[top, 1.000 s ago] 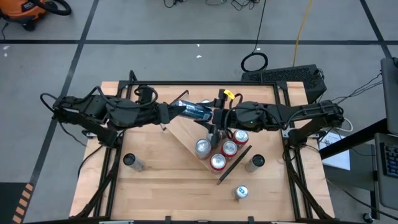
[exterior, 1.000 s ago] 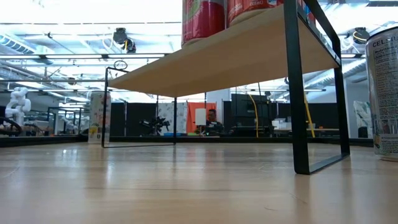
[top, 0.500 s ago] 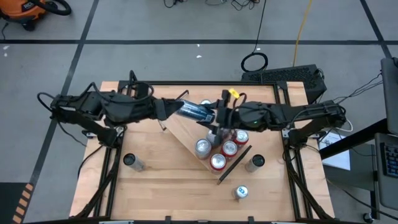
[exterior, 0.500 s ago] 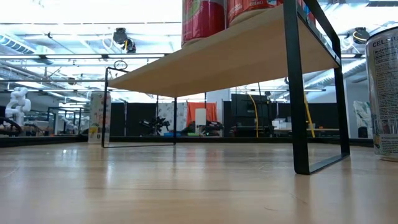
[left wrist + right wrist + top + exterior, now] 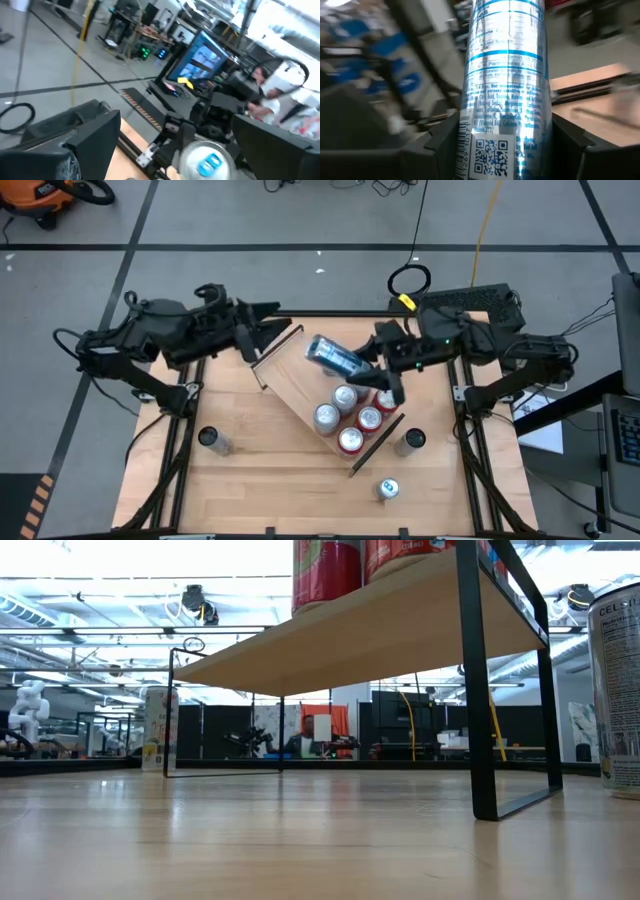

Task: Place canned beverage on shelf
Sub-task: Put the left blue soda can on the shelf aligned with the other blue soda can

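A slim silver-and-blue can [image 5: 335, 358] hangs on its side above the far part of the shelf [image 5: 300, 385]. The shelf is a light-wood board set askew on the table, with a black rail [image 5: 375, 445] at its end. My right gripper [image 5: 370, 370] is shut on the can [image 5: 505, 75]. Red cans [image 5: 368, 418] and silver cans [image 5: 325, 417] stand upright on the board. My left gripper [image 5: 272, 340] stands open to the can's left, apart from it. In the left wrist view the can's top end [image 5: 205, 160] faces the open left gripper [image 5: 176, 120]. My right gripper pinches the can's round side wall [image 5: 470, 145] between its two fingers [image 5: 437, 145], near the can's right-hand end. The fingers come about level from the table's right and lie along the can. The can lies on its side, lifted clear above the shelf.
Three more cans stand on the tabletop: near left [image 5: 210, 440], right of the shelf [image 5: 410, 440] and near the front [image 5: 387, 488]. The low view looks under the raised shelf board [image 5: 360, 630] past its black leg [image 5: 470, 690]. A person sits beyond the table [image 5: 270, 85].
My left gripper has let go of the can and drawn back toward the table's far left. My right gripper has rolled and carried the can a little toward the right, still clear above the shelf.
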Tool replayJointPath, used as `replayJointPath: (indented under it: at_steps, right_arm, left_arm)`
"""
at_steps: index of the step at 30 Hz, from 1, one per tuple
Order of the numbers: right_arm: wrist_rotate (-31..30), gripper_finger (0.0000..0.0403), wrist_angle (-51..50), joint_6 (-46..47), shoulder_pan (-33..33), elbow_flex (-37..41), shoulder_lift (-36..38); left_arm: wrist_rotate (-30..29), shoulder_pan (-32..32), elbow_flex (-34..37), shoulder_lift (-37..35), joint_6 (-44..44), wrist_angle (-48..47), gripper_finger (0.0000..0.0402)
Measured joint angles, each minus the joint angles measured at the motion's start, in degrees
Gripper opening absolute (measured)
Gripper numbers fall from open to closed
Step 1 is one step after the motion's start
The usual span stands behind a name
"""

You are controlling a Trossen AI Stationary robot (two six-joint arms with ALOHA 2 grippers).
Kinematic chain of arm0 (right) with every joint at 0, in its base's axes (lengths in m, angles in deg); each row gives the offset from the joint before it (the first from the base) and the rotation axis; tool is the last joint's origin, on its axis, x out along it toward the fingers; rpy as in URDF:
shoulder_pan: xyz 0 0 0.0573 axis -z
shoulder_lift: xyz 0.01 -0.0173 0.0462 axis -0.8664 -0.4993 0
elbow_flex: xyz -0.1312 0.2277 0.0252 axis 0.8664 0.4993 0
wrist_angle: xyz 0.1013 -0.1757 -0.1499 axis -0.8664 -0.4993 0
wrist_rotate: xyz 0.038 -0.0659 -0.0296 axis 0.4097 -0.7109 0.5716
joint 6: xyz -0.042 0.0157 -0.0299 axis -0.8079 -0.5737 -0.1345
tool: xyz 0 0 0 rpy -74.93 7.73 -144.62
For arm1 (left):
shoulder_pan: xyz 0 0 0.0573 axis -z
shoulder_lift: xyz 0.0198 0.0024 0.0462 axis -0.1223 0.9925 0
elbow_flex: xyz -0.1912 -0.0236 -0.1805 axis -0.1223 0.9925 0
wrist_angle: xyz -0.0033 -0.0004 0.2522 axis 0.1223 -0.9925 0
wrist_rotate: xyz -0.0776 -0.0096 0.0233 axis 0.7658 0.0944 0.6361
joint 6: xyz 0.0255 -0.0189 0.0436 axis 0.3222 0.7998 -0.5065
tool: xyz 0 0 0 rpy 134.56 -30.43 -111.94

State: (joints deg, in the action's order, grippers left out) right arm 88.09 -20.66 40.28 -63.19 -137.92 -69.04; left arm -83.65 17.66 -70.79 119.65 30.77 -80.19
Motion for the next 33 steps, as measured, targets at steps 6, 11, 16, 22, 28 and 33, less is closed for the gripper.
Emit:
replayJointPath:
  at_steps: [6, 11, 16, 22, 28, 33]
  right_arm:
    - [13.8, 0.0210, 0.6, 7.2, 3.5, 0.0, 0.0]
    - [19.4, 0.0210, 0.9, 8.8, 5.8, -0.1, -0.5]
    - [19.7, 0.0210, 2.7, 7.7, 7.6, -0.1, -0.5]
    - [19.7, 0.0210, 3.0, 7.2, 9.0, -0.1, -0.5]
    - [19.8, 0.0210, 3.0, 6.0, 9.2, -0.1, -0.5]
    - [19.6, 0.0210, 4.5, 6.0, 9.6, -0.1, -1.2]
  left_arm:
    - [11.1, -3.0, 0.1, 0.9, -0.1, 0.4, 0.0386]
    - [13.1, -3.2, 0.1, 1.5, -1.6, 0.4, 0.0386]
    - [13.2, -2.6, 0.1, 1.6, -2.9, 0.2, 0.0386]
    - [12.1, -2.6, 0.1, 1.6, -5.2, 0.2, 0.0386]
    - [12.0, -2.8, 0.1, 1.4, -7.2, 0.5, 0.0396]
    - [12.5, -2.8, 0.1, 0.8, -7.2, -0.4, 0.0399]
